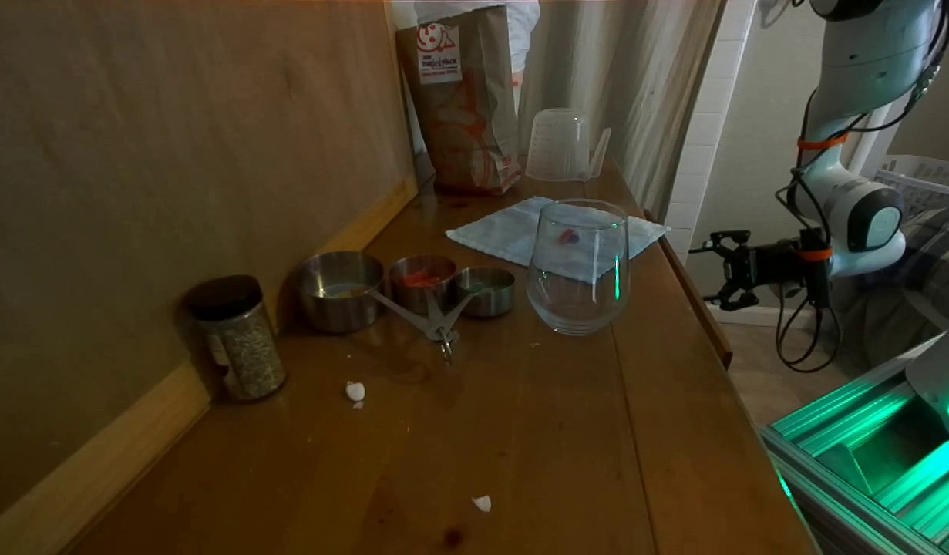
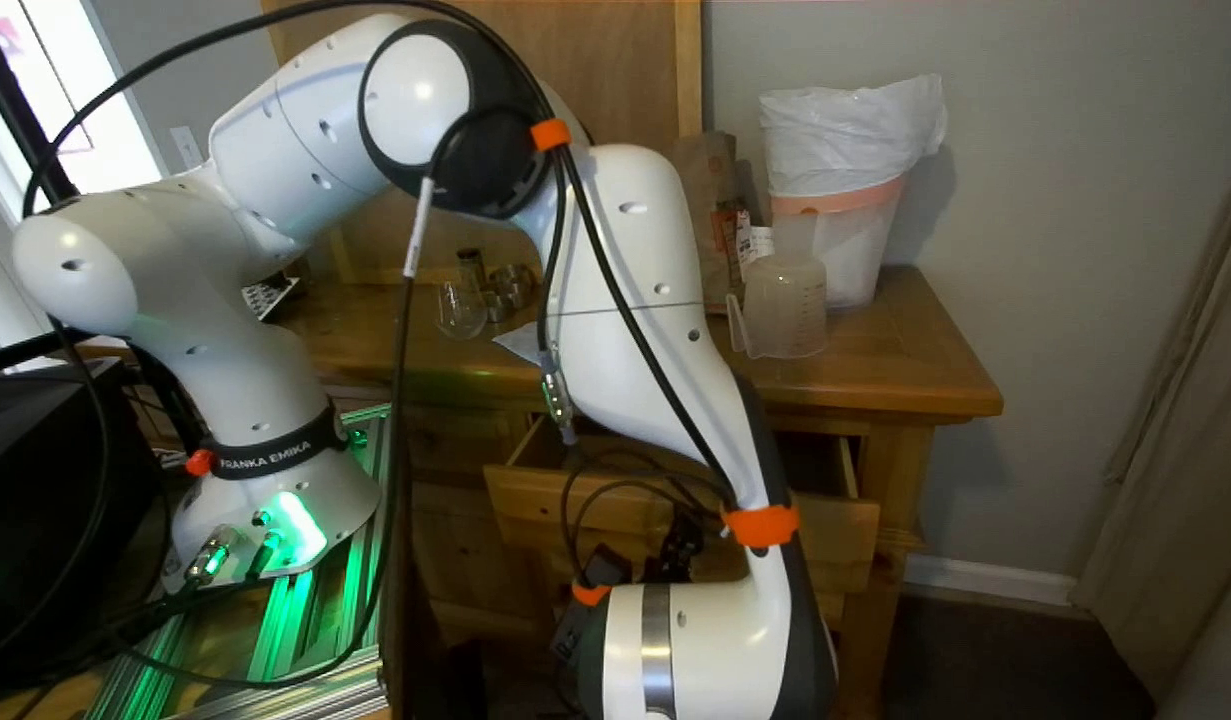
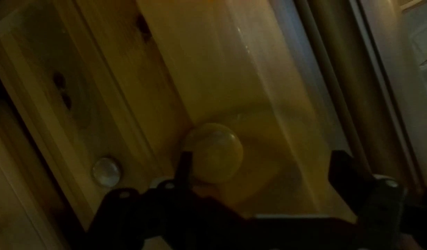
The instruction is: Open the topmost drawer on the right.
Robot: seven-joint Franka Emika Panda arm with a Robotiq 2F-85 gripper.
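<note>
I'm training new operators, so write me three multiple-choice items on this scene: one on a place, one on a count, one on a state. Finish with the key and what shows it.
1. Where does the black-lidded jar stand?
A) On the cloth
B) Beside the wooden panel
C) Inside the paper bag

2. How many metal measuring cups are there?
A) Two
B) Five
C) Three

3. In what state is the drawer below the cabinet top?
A) Pulled out
B) Fully shut
C) Lying on the floor

1 B: in an exterior view, the jar stands by the panel's foot.
2 C: three cups fan out, their handles meeting.
3 A: its front juts forward, with the interior showing behind.
</note>
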